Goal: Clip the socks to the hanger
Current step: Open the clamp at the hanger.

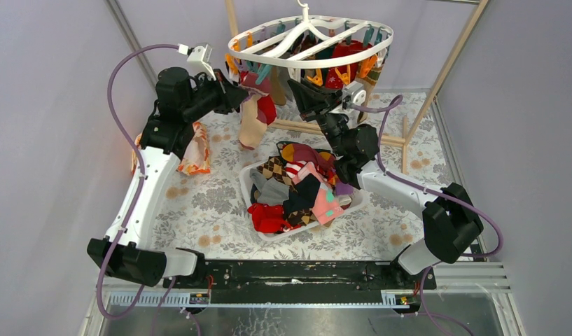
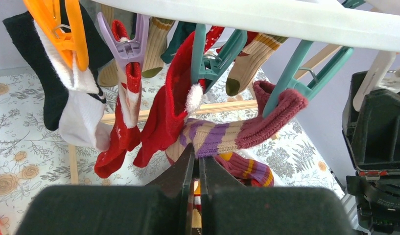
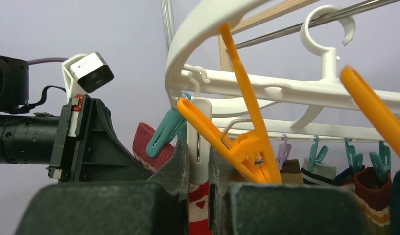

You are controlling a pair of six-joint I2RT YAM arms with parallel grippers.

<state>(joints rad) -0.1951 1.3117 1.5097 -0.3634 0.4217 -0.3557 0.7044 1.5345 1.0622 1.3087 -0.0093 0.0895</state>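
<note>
The white oval hanger (image 1: 311,43) hangs at the back with several socks clipped on it. My left gripper (image 2: 198,150) is shut on a purple and tan striped sock (image 2: 222,137). Its maroon cuff (image 2: 278,110) sits in a teal clip (image 2: 291,78) on the hanger's left side. In the top view the left gripper (image 1: 242,91) is just under the rim. My right gripper (image 3: 198,147) is shut around a white clip (image 3: 198,122) under the rim. A red sock with white hearts (image 3: 199,210) hangs below that clip. In the top view the right gripper (image 1: 302,89) is under the hanger's middle.
A white basket (image 1: 249,183) heaped with loose socks (image 1: 300,185) sits mid-table. An orange floral cloth (image 1: 197,150) lies by the left arm. Wooden frame poles (image 1: 451,63) stand behind. Orange clips (image 3: 247,142) crowd the right gripper, and the left wrist (image 3: 85,142) is close beside it.
</note>
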